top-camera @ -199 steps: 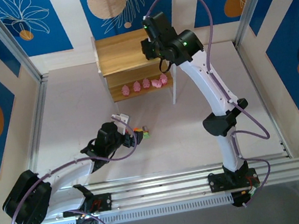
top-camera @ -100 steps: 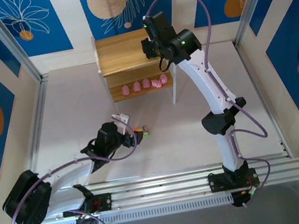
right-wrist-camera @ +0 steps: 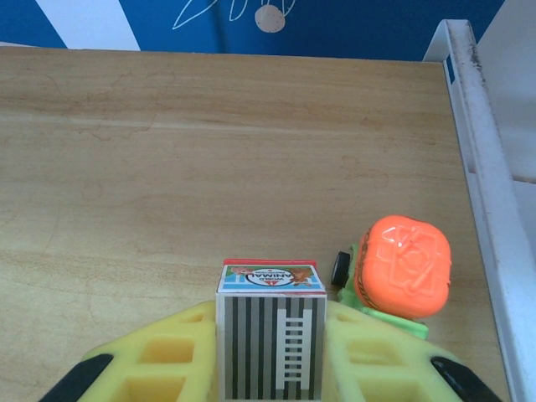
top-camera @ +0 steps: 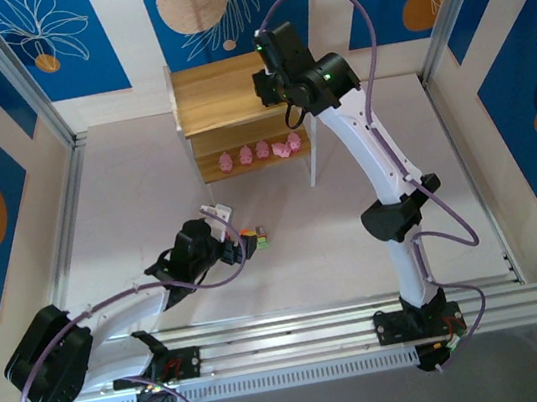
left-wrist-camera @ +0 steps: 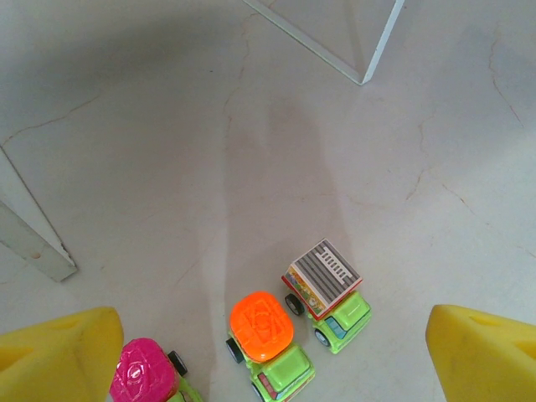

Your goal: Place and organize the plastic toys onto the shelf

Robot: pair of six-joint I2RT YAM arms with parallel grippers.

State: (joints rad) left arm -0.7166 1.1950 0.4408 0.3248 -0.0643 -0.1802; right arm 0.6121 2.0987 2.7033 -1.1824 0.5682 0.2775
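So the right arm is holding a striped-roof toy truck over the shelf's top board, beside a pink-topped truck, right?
Not quite. Its neighbour is an orange-topped truck, not a pink-topped one; the right wrist view shows it. The rest stands: the right gripper holds a striped-roof truck over the shelf's top board.

The left wrist view's bottom edge cuts off the pink-topped toy (left-wrist-camera: 144, 374).

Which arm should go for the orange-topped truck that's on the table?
Left. The left jaws stand open facing the trucks on the table, with the orange-topped truck centred between them. The right jaws are shut on a striped truck up at the shelf.
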